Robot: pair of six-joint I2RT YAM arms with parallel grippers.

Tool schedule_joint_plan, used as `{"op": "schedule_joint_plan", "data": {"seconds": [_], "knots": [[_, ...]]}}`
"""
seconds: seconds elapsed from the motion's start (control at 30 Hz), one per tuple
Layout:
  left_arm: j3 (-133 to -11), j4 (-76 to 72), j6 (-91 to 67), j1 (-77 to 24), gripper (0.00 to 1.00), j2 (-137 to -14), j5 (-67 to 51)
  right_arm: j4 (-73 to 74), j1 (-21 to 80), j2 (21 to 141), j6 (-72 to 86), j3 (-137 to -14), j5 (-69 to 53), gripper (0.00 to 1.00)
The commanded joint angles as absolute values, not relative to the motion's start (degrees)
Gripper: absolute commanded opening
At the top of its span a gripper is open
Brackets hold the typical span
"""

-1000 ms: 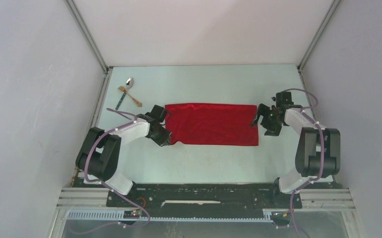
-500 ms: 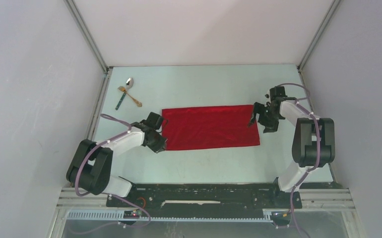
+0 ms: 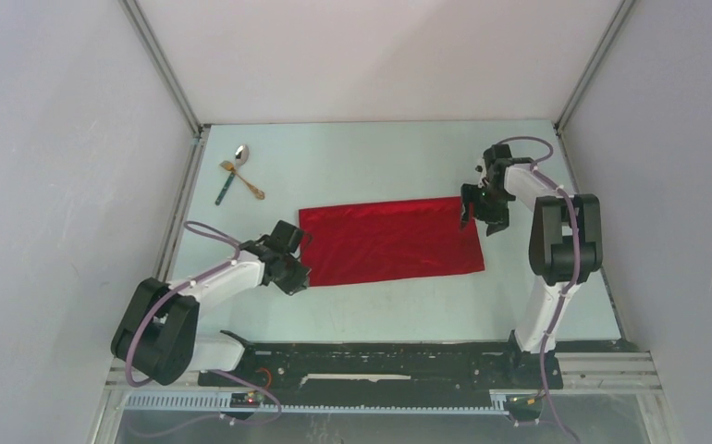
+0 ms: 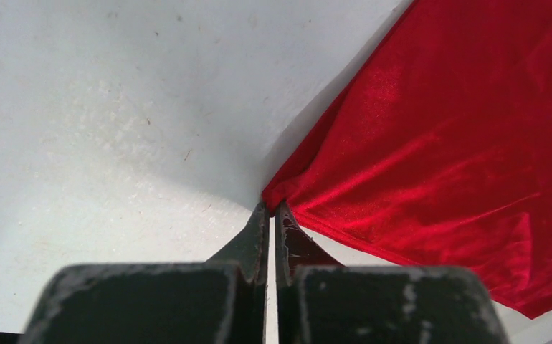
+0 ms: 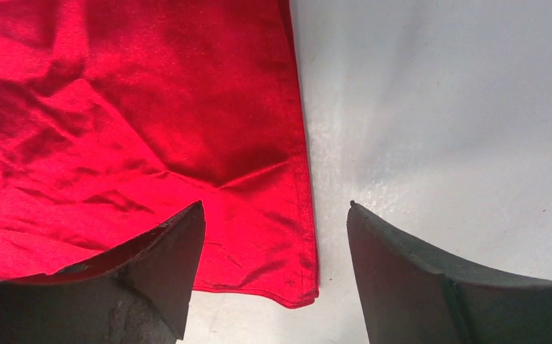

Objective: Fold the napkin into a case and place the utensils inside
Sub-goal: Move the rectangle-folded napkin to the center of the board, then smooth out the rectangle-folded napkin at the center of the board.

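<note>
Our left gripper (image 4: 272, 212) is pinched tight on the napkin's (image 3: 389, 239) near left corner. Our right gripper (image 5: 274, 209) hangs spread above the napkin's right edge, gripping nothing. The napkin lies as a broad rectangle, so we judge it partly folded, not yet a narrow case. The utensils (image 3: 238, 175) lie beyond its far left corner, well apart, yet to go in.

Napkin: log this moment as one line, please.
napkin: red rectangle, laid out | left hand: shut on near-left corner | right hand: open over right edge | utensils: far left, apart from napkin
</note>
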State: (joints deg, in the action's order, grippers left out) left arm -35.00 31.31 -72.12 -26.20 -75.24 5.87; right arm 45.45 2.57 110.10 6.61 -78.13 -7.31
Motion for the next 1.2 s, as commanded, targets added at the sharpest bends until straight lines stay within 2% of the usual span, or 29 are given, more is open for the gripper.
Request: {"op": "schedule_joint_plan", "data": {"seconds": [0.0,0.27,0.33,0.43,0.6,0.73,0.8,0.87,0.9,1.03,1.17], "knots": [[-32.1,37.4,-72.8,-27.7,0.01,-74.6,6.9,49.8,3.6,112.4,3.9,-81.6,-4.8,0.79],[-37.1,36.9,-68.9,-27.4,0.11,-80.2,6.0,49.4,4.3,113.6,3.7,-82.4,-5.5,0.80],[-37.4,37.5,-67.8,-27.4,0.23,-79.8,6.5,49.7,4.5,113.7,3.8,-82.3,-5.0,0.80],[-37.4,39.8,-67.1,-27.1,0.56,-76.5,8.8,48.9,4.5,113.3,4.0,-81.6,-6.2,0.81],[-38.1,44.7,-63.6,-24.9,0.82,-68.6,9.5,48.5,4.7,112.9,4.2,-81.7,-7.1,0.80],[-41.9,43.2,-54.0,-23.0,0.86,-64.6,6.6,47.6,4.7,111.0,5.4,-81.2,-7.3,0.80],[-43.4,36.3,-48.3,-21.5,0.89,-64.6,-4.8,46.1,4.5,109.2,7.0,-80.7,-8.4,0.81],[-45.0,29.9,-44.9,-20.2,0.99,-67.0,-13.4,43.5,3.8,107.5,9.4,-80.2,-11.4,0.84],[-46.4,27.6,-43.9,-19.5,1.00,-69.4,-15.7,41.3,2.9,106.7,10.9,-79.8,-13.8,0.85],[-50.0,18.3,-44.6,-17.7,1.00,-77.0,-21.1,32.4,2.3,103.4,18.1,-77.8,-22.9,0.89],[-50.8,6.2,-50.2,-15.1,1.00,-84.4,-24.3,23.1,3.9,104.9,23.9,-77.5,-29.0,0.92]]}}
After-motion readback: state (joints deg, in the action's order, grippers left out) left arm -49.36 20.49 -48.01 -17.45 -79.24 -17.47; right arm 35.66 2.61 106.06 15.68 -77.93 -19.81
